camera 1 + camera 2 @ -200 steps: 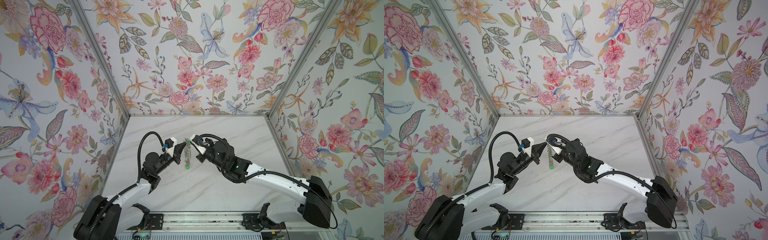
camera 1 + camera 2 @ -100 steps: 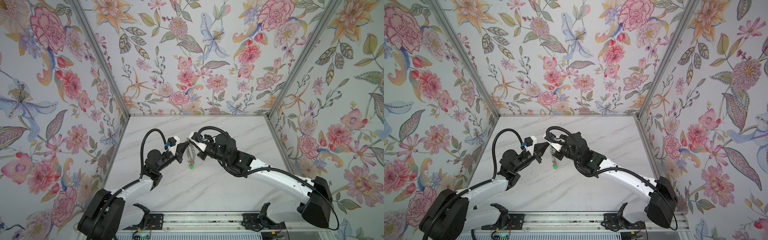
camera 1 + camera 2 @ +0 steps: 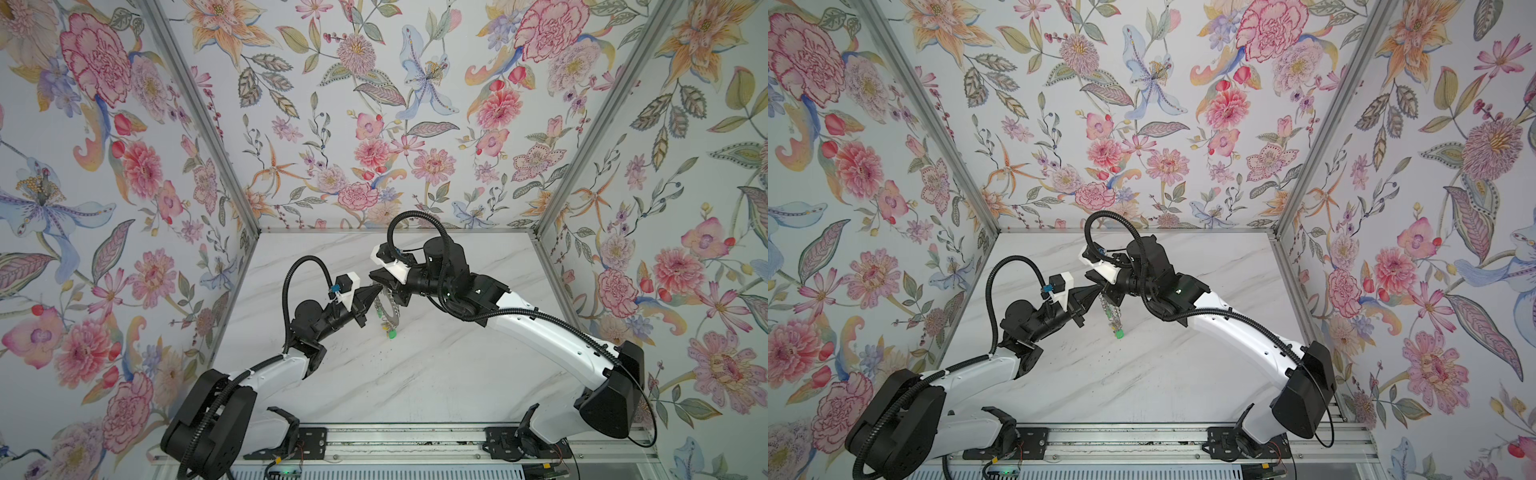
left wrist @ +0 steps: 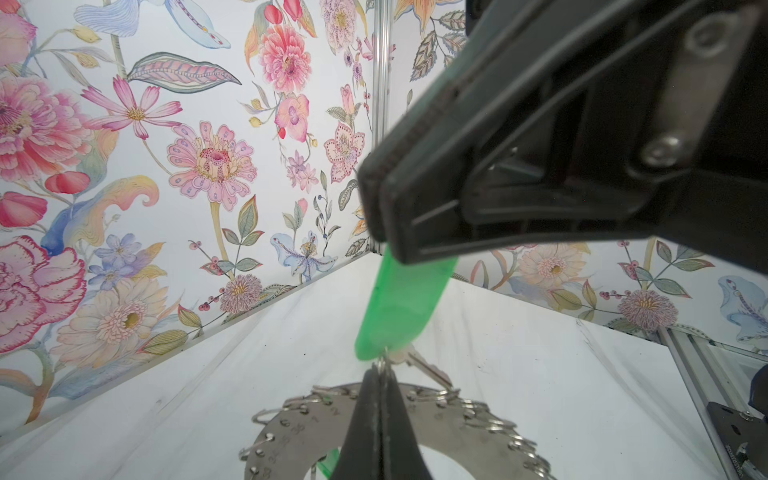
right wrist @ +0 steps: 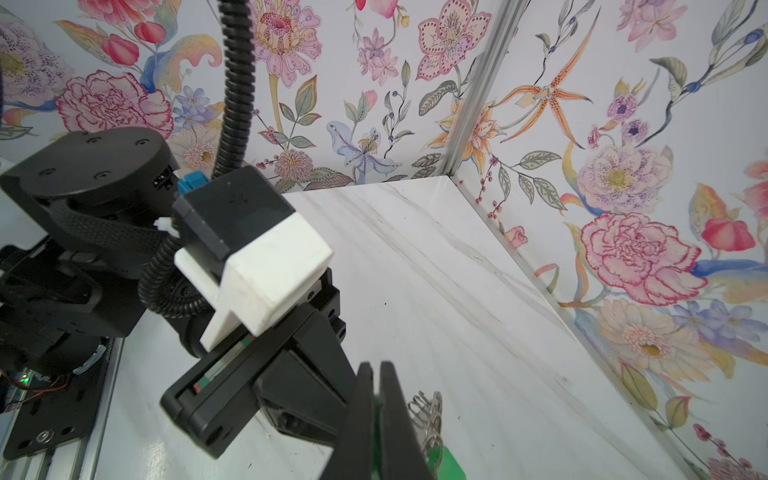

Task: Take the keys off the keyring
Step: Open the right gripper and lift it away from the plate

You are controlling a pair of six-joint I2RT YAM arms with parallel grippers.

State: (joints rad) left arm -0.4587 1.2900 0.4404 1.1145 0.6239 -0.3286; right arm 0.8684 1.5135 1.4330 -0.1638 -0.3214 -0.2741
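Keyring (image 4: 291,440): large flat grey metal ring, small wire loops round its rim, numbers stamped on its face. In both top views the keyring (image 3: 390,305) hangs at a slant over the white marbled surface (image 3: 415,374), between the two arms. Green-tagged key (image 4: 399,307) stands off its rim; another green tag (image 3: 391,333) dangles lowest. Left fingers (image 4: 361,424): closed on the keyring at that key's wire loop. Right fingers (image 5: 359,415): closed on the green-tagged key's plastic tag. Floral wall panels (image 3: 374,124) surround.

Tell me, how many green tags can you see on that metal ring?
2 clearly: one green tag pinched in the right tool, another hanging at the lower end of the keyring. Others may be hidden.
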